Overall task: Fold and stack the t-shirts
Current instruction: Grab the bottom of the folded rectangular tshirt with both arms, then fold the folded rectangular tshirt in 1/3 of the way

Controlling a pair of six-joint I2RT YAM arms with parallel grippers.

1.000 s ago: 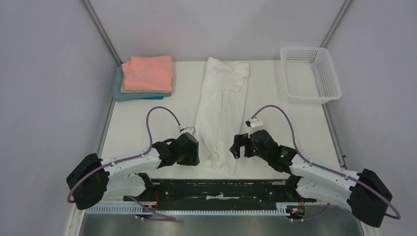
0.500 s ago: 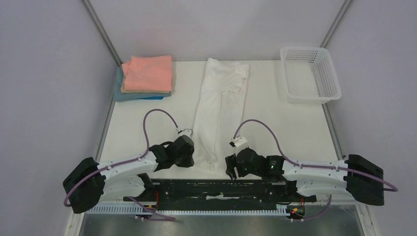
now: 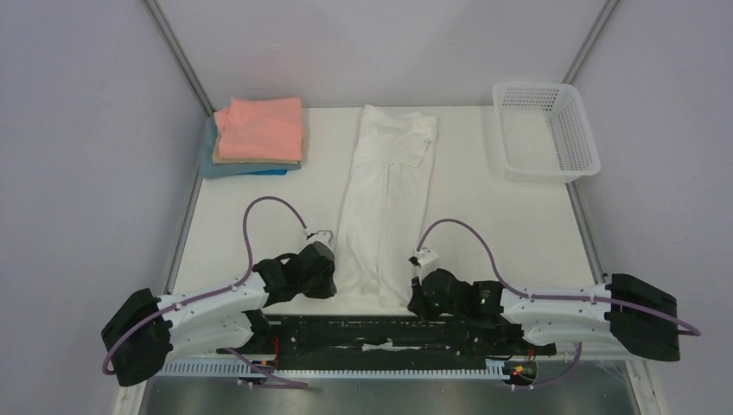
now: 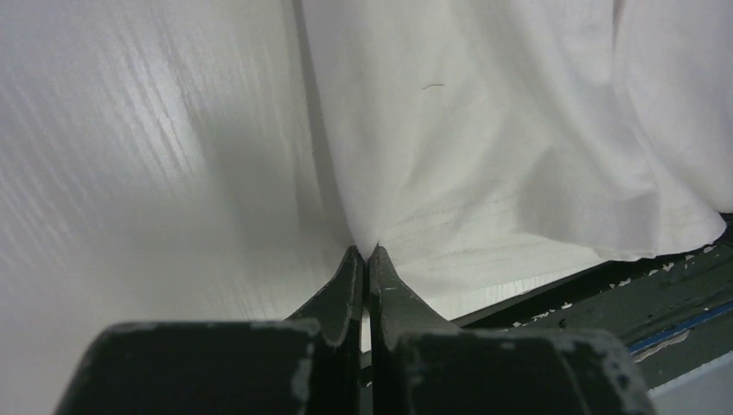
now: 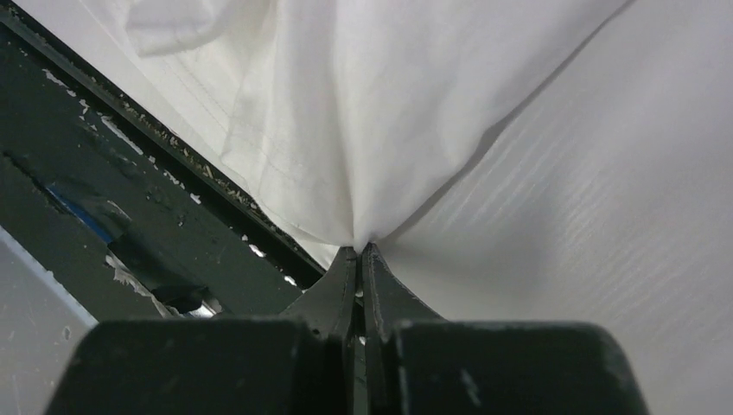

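A long white t-shirt [image 3: 386,192], folded into a narrow strip, lies lengthwise down the middle of the table. My left gripper [image 3: 335,278] is shut on its near left corner; the wrist view shows white cloth [image 4: 484,147] pinched between the tips of that left gripper [image 4: 366,251]. My right gripper [image 3: 412,290] is shut on the near right corner, and cloth [image 5: 372,112] bunches into the tips of this right gripper [image 5: 359,249]. Folded salmon-pink [image 3: 260,127], tan [image 3: 259,161] and blue [image 3: 226,168] t-shirts sit stacked at the back left.
A white plastic lattice basket [image 3: 546,130] stands at the back right. The dark base rail [image 3: 389,328] runs along the table's near edge, right by both grippers. Grey walls close in the left, right and back.
The right gripper dropped toward the near edge and both grippers closed on the white shirt's bottom corners. The right arm swung in lower and flatter. The shirt's near end has spread slightly wider.
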